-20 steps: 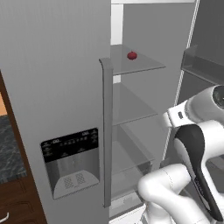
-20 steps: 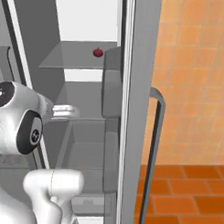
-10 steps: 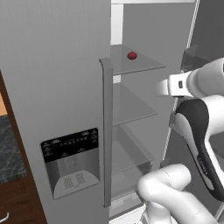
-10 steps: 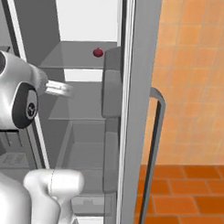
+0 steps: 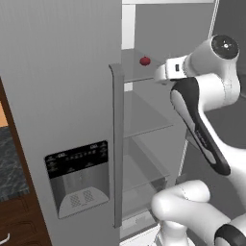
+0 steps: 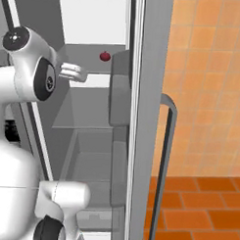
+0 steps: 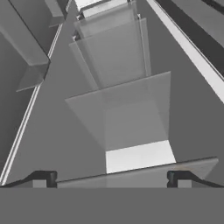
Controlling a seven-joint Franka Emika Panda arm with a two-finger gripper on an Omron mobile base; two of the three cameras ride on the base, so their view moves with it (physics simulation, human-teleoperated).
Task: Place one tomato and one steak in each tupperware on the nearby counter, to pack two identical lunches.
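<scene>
Now the white arm has swung higher than a second ago, bringing its two-finger gripper [image 5: 161, 73] up to the top glass shelf [image 5: 158, 72] of the open grey refrigerator [image 5: 62, 96], jaws spread wide and holding nothing. One small round red tomato [image 5: 144, 61] sits toward that shelf's back edge, just beyond the fingertips; the lower shelves look bare

Inside the open grey steel fridge [image 5: 62, 96] a small round red tomato [image 5: 144, 61] sits on the top clear glass shelf [image 6: 88, 111] — other shelves below it, the white arm's two-finger gripper [image 6: 77, 73] just beside it at shelf height.
</scene>
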